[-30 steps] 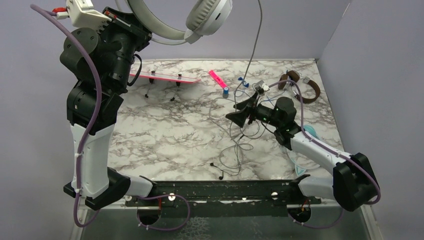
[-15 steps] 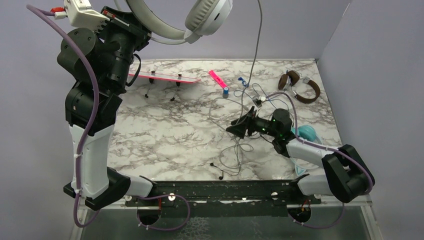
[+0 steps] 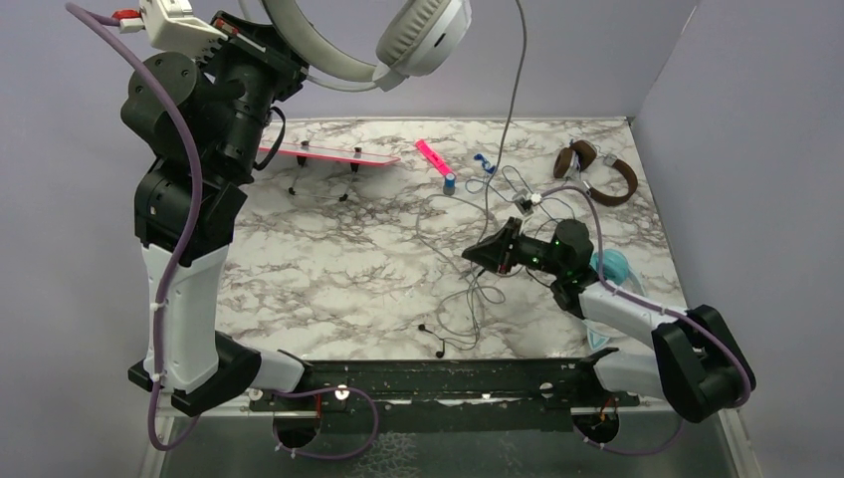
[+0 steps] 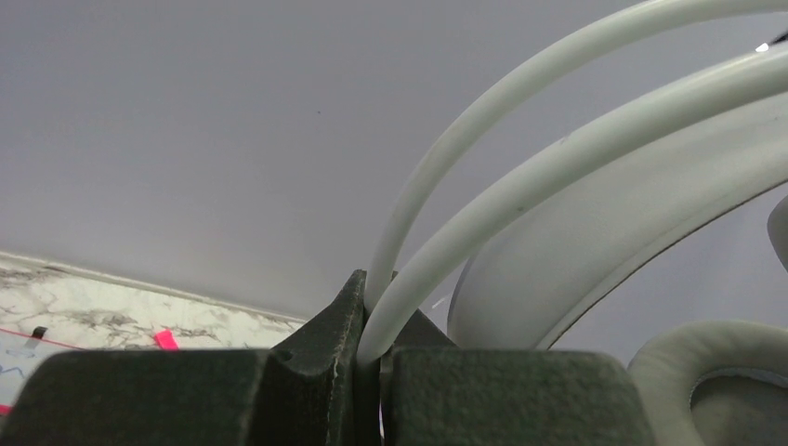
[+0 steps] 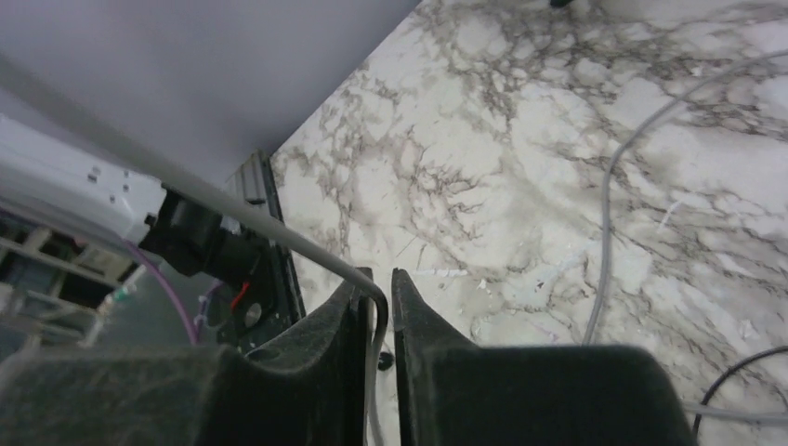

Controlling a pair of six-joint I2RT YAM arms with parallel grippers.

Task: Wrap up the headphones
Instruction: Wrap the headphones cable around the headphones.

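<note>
My left gripper is raised high at the back left, shut on the headband of the white-grey headphones. In the left wrist view the pale headband rises from between the closed fingers of the left gripper. The set's grey cord hangs down to the table. My right gripper is low over the table's right half, shut on that cord, which bends between the tips of the right gripper. The brown headphones lie at the back right. The teal headphones are partly hidden by the right arm.
A pink board on small legs lies at the back left, with a pink marker and a small blue item beside it. Thin tangled cables sprawl over the table's middle. Walls close in the back and right.
The right gripper's jaws, open a second ago, have shut on the grey cord, and the gripper has come slightly toward the near edge. The left arm holds almost still.
</note>
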